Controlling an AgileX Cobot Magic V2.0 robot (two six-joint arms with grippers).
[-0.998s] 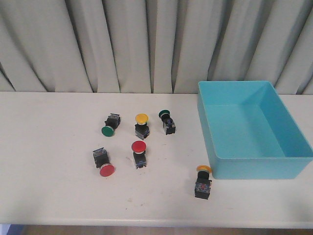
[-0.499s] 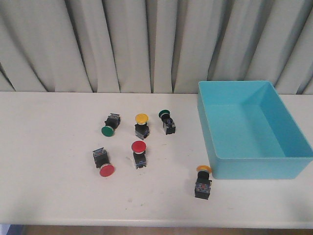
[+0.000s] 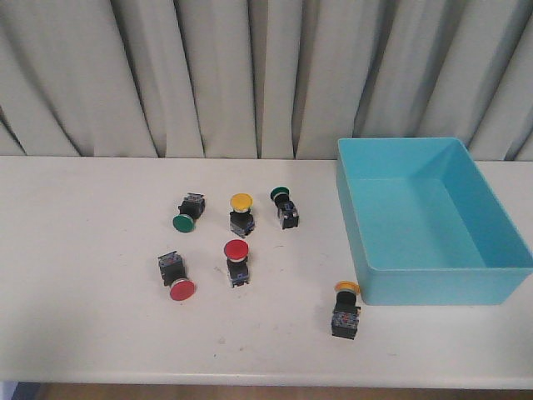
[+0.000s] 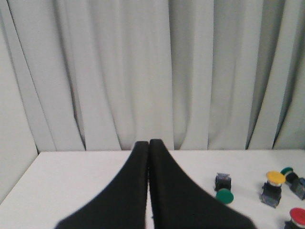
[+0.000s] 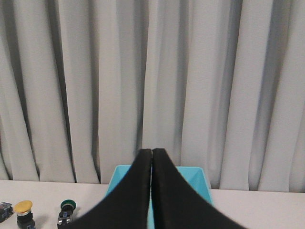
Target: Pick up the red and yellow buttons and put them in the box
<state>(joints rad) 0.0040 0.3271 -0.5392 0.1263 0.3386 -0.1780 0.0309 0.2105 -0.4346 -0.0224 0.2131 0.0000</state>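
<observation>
Two red buttons lie on the white table, one at the left [image 3: 177,277] and one in the middle [image 3: 236,261]. One yellow button [image 3: 241,213] stands behind them, and a second yellow button [image 3: 346,309] lies against the front left corner of the turquoise box [image 3: 433,223]. The box is empty. Neither gripper shows in the front view. My left gripper [image 4: 148,143] is shut and empty, held above the table left of the buttons. My right gripper [image 5: 152,151] is shut and empty, in front of the box [image 5: 196,183].
Two green buttons lie among the others, one at the left [image 3: 188,213] and one at the right [image 3: 284,207]. Grey curtains hang behind the table. The table's front edge [image 3: 250,385] runs along the bottom of the front view.
</observation>
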